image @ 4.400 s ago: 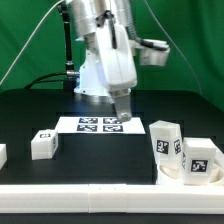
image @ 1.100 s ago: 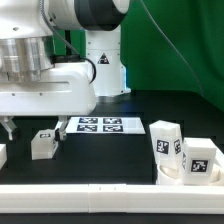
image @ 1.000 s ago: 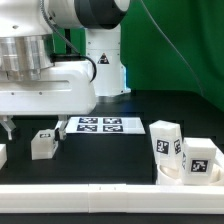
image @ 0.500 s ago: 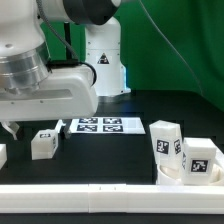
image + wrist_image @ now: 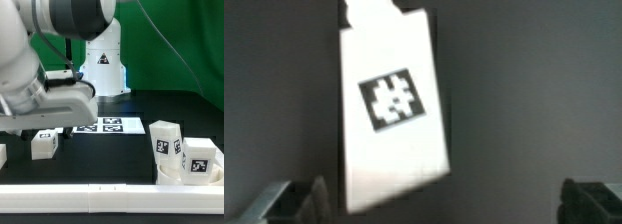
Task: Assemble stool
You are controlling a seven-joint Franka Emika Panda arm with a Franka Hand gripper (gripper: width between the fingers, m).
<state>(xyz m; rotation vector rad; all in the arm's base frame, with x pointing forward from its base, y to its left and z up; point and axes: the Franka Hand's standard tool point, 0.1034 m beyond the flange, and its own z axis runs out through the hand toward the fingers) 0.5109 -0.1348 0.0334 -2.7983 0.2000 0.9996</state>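
Wrist view: jaws apart over tagged leg (image 5: 393, 110) — arm (image 5: 45, 95) dropped lower, now overlapping marker board (image 5: 122, 125).

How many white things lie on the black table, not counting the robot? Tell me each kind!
Blocky legs: 3
Round seat: 1
Marker board: 1
Long rail: 1
Total: 6
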